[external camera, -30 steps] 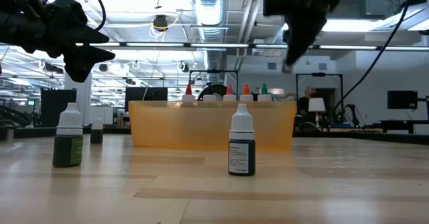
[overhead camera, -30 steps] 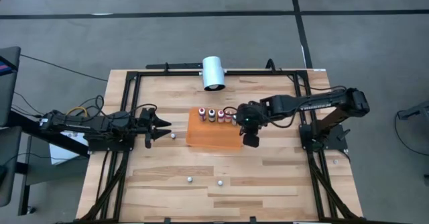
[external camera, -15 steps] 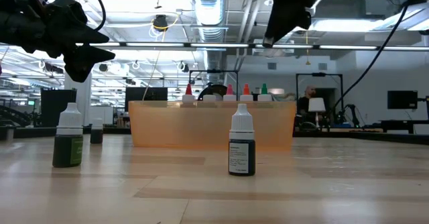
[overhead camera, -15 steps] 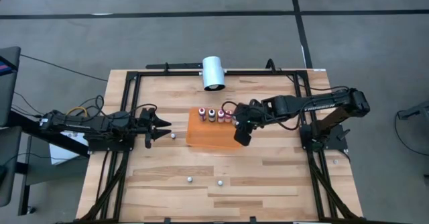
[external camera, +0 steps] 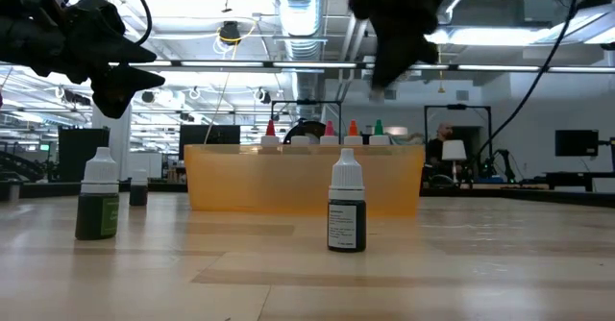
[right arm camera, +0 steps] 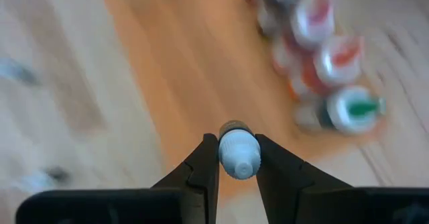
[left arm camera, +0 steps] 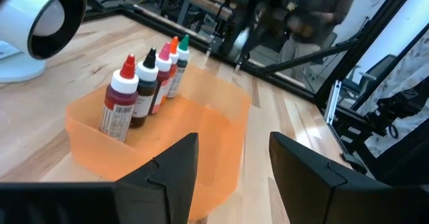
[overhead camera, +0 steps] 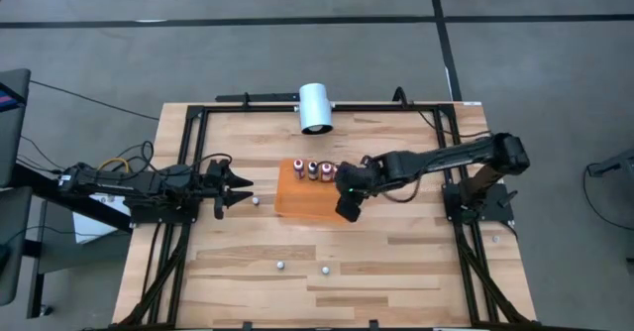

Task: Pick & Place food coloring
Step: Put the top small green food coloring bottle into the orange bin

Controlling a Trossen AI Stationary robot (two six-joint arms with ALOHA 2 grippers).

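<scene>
- Pale wood counter [overhead camera: 396,257] carries everything, and I reach over it with two grippers.
- My left gripper [overhead camera: 241,186] hangs over the left side with its fingers parted and nothing between them; one small bottle [overhead camera: 256,200] stands just beside its tips.
- Two more bottles stand on the counter near the front edge, one [overhead camera: 280,266] further left than the other [overhead camera: 323,270].
- The orange tray [overhead camera: 302,206] lies between my grippers; a row of food coloring bottles [left arm camera: 149,76] stands along its far wall.
- My right gripper [right arm camera: 237,158] hovers above the tray's right end, clamped on a white-capped bottle [right arm camera: 238,151] by its top, the row just beyond it.
- A white cylinder [overhead camera: 316,107] lies at the counter's far edge.
</scene>
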